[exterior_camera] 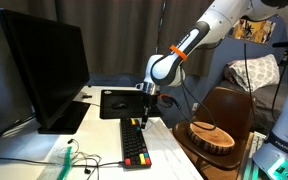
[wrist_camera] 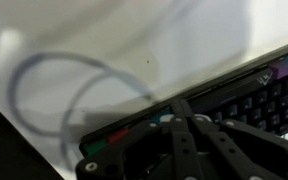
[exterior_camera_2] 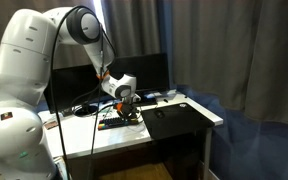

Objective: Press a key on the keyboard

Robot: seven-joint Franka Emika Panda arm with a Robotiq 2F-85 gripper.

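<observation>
The long black keyboard with red, yellow and green keys lies on the white desk, running toward the front edge. It also shows in an exterior view and in the wrist view. My gripper points down onto the keyboard's far end. In an exterior view its tip rests at the keys. In the wrist view the fingers are shut together, tips on the key row.
A black monitor stands on the desk. A flat square black mat lies behind the keyboard. A wooden chair with a round wooden piece stands beside the desk. The grey shadow of my cable lies on the desk.
</observation>
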